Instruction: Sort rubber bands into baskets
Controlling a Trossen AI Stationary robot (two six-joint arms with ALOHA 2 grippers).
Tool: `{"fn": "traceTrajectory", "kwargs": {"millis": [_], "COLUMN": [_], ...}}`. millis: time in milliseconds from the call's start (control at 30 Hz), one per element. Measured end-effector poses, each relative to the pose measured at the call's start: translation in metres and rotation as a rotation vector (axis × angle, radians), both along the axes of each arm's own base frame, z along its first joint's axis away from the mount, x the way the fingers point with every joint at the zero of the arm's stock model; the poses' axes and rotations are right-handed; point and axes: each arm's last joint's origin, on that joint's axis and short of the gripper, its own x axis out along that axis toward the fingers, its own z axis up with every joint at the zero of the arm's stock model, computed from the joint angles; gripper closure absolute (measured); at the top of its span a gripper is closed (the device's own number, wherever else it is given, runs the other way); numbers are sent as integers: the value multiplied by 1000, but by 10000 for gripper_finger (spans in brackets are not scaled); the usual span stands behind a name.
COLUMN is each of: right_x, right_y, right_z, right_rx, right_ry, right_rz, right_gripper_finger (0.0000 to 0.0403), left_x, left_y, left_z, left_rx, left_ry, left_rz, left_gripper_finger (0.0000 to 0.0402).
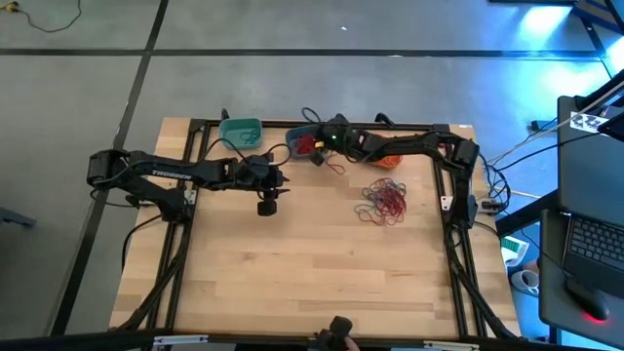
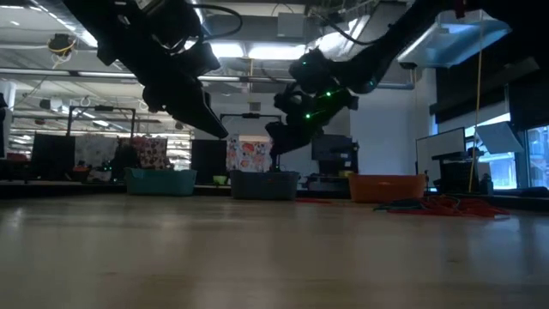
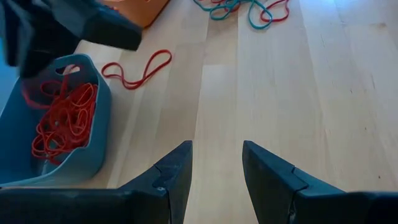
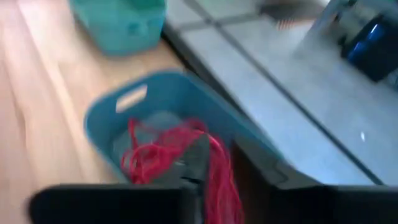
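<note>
Three baskets stand along the table's far edge: teal (image 1: 241, 132), slate blue (image 1: 302, 144) and orange (image 1: 390, 159), the last partly under my right arm. The blue basket (image 4: 155, 106) holds a heap of red rubber bands (image 4: 152, 158). My right gripper (image 4: 221, 171) hovers just above it, fingers a little apart, red strands running between them. A mixed pile of rubber bands (image 1: 383, 200) lies on the table right of centre, and one red band (image 3: 137, 68) lies loose beside the blue basket. My left gripper (image 3: 216, 152) waits open over bare wood, left of centre. My right gripper has a bunch of red strands (image 4: 219, 186) running through the gap between its two fingers, slanting down from the table's right side over the blue basket. The strands trail into the heap in the basket. Whether the fingers touch them, I cannot tell.
Black cables (image 1: 312, 117) loop behind the baskets at the table's far edge. The near half of the wooden table (image 1: 312, 283) is bare. The table's dark frame rails (image 1: 175, 253) run along both sides.
</note>
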Motion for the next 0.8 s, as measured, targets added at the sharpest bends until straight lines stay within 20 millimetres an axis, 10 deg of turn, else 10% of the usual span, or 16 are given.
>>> {"fn": "traceTrajectory", "kwargs": {"millis": [333,800], "right_x": [-15,-31], "right_y": [16,40], "right_z": [14,-23], "right_rx": [197,319], "right_ry": [381,360], "right_rz": [-3,1], "right_gripper_finger": [192,202], "left_x": [-2,-2], "left_y": [0,0], "left_z": [-2,-2], "left_rx": [-14,-12], "left_ry": [24,24], "left_rz": [8,6], "left_gripper_finger": [263,263]}}
